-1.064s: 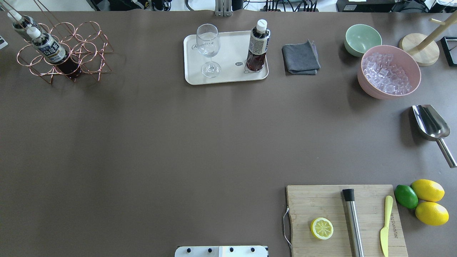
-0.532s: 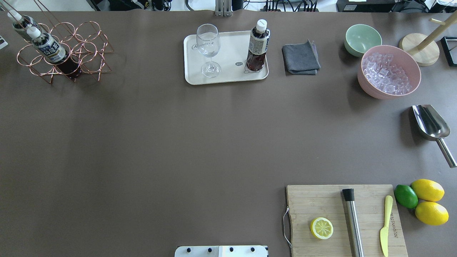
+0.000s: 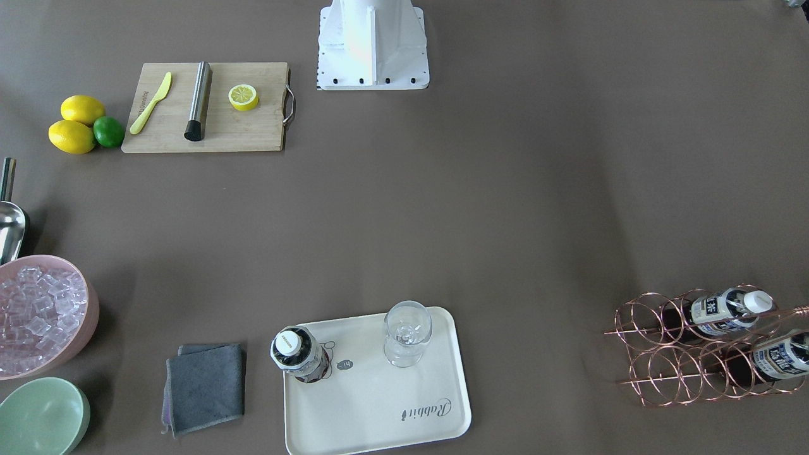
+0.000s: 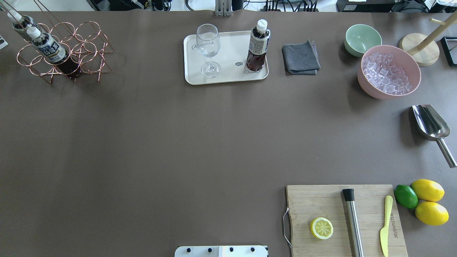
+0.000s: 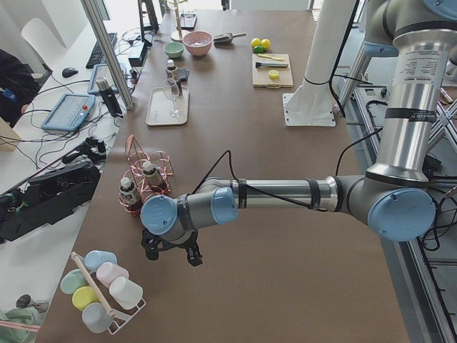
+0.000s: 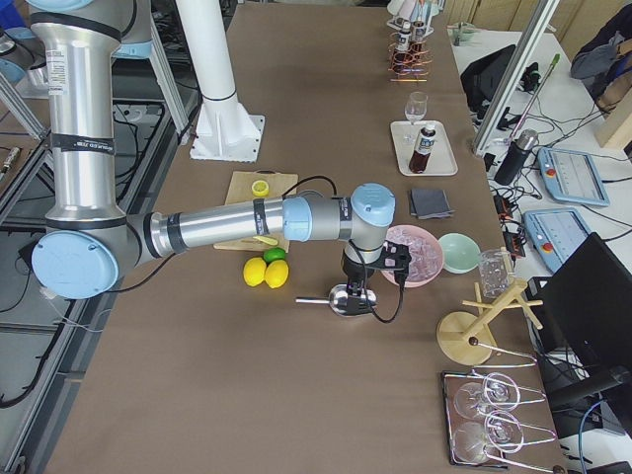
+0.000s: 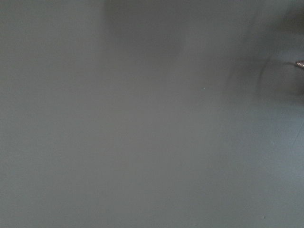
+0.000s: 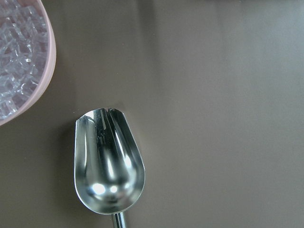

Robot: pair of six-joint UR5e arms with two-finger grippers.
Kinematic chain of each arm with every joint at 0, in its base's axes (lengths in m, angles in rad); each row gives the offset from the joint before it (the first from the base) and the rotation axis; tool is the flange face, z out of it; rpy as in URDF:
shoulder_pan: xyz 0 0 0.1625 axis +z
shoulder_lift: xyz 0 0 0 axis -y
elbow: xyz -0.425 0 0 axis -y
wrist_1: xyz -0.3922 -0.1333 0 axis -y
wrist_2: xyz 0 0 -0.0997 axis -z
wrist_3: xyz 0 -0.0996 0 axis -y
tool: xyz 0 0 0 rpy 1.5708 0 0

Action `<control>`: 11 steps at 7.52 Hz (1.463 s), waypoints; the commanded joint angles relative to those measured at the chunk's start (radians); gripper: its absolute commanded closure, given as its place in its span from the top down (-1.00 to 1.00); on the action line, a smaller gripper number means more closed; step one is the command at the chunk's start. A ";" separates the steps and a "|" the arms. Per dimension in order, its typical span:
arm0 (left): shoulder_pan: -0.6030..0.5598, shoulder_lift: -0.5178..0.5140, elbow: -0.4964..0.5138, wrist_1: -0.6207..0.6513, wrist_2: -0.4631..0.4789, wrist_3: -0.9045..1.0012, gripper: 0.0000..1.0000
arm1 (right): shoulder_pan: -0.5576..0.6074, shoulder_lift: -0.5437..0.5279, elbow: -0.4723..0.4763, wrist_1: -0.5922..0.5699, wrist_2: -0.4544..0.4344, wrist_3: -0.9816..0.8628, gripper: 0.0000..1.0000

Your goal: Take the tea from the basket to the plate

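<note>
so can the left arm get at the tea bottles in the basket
Probably yes: the left gripper hangs over bare table beside the basket, nothing between them. The tea bottles' tops stand above the rings, though the tall handle could crowd it.

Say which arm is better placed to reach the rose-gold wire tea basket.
Left. The left gripper hangs near the rose-gold wire basket; the right gripper is over the distant steel scoop.

Two opposed high views, same plate [image 4: 232, 53]
</note>
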 commanded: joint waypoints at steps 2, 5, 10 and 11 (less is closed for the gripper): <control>0.092 0.061 -0.145 0.006 0.086 -0.144 0.98 | 0.000 0.000 0.000 0.001 0.000 0.000 1.00; 0.085 0.214 -0.319 -0.015 0.145 -0.122 0.98 | 0.000 0.000 0.000 -0.001 0.000 0.000 1.00; 0.011 0.221 -0.312 -0.015 0.148 -0.072 0.98 | 0.000 0.000 0.008 -0.001 0.005 0.005 1.00; 0.013 0.215 -0.293 -0.015 0.148 -0.073 0.98 | 0.000 0.000 0.014 -0.001 0.009 0.006 1.00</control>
